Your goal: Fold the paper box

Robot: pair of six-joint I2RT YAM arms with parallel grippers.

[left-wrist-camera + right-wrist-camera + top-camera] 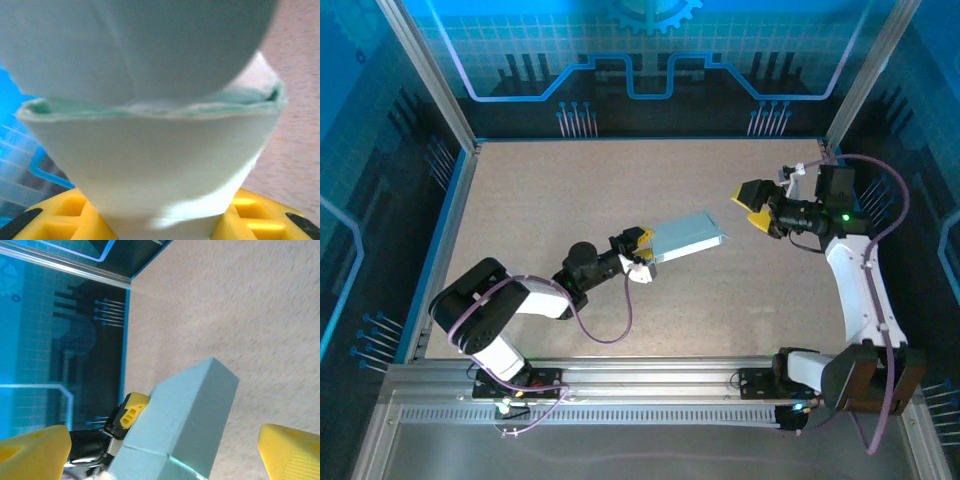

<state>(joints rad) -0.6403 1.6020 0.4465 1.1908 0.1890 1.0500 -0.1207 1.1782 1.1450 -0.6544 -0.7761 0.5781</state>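
Two yellow-tipped grippers share the speckled table (570, 190): nearer the arm bases (510, 375), the left gripper (640, 252) pinches one end of the paper box (688, 237), fingers (60, 217) pressed onto the pale blue card. From that grip the paper box, a shallow rectangular shape, juts rightward near mid-table; whether it touches the tabletop I cannot tell. Farther right and back, the right gripper (752, 207) faces its free end, apart from it, jaws spread wide.

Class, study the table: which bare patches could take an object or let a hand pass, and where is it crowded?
Free: the table's far-left quarter, between the left rim and the box; the strip along the back wall; the near middle, between the left arm and right arm. Crowded: the gap from box to right arm.
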